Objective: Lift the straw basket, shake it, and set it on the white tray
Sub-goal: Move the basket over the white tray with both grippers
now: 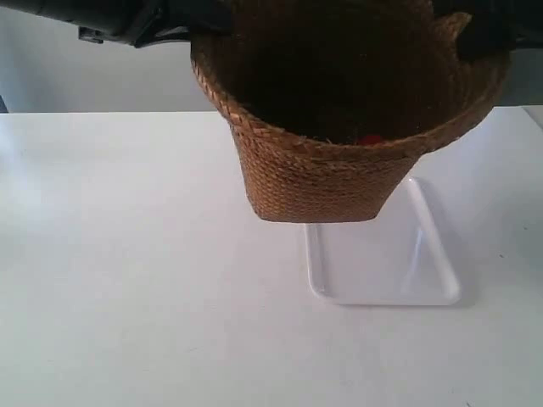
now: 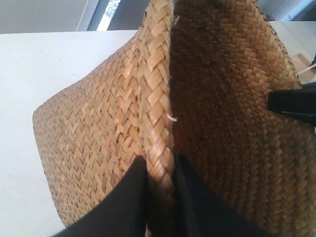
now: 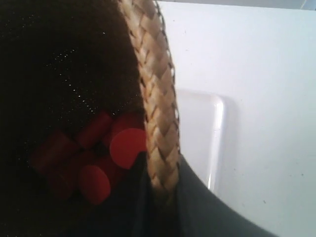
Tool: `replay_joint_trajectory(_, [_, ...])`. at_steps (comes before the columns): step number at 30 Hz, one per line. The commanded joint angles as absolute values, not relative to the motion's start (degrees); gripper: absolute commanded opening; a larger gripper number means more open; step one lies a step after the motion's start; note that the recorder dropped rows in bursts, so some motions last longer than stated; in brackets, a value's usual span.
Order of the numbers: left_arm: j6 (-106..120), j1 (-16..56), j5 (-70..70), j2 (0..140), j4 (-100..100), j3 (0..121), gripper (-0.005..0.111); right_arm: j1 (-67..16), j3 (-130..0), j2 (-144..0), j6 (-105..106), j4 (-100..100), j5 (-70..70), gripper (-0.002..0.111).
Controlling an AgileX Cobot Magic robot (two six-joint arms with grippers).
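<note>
The straw basket [image 1: 322, 174] hangs in the air above the table, tilted, its base over the far end of the white tray [image 1: 386, 263]. My left gripper [image 2: 159, 173] is shut on the basket's braided rim [image 2: 157, 98], one finger outside, one inside. On the opposite side of the rim [image 3: 157, 123] my right gripper [image 3: 160, 170] is shut the same way. Several red cylinders [image 3: 94, 153] lie at the dark bottom of the basket. The tray's corner [image 3: 205, 133] shows below the rim in the right wrist view. In the exterior view both arms are dark shapes at the top edge.
A white table [image 1: 127, 254] spreads under everything. The tray lies flat toward the exterior view's right of centre. A pale wall [image 1: 85, 76] stands behind the table.
</note>
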State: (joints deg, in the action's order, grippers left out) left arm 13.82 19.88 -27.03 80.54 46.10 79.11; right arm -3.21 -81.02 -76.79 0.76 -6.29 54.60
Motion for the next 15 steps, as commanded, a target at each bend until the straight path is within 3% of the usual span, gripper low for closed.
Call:
replay_joint_trajectory(1, [15.5, 20.2, -26.2, 81.9, 51.7, 81.8, 0.0, -1.6, -86.0, -79.6, 3.9, -4.3, 58.4, 0.0])
replay_joint_trajectory(9, [16.8, 20.3, -25.2, 87.1, 57.4, 82.8, 0.0, -1.5, -91.3, -85.0, 4.6, 5.1, 66.1, 0.0])
replay_joint_trajectory(15, [19.6, 25.9, -18.2, 91.4, 57.6, 82.8, 0.0, 0.1, -91.7, -88.8, 4.6, 9.4, 66.5, 0.0])
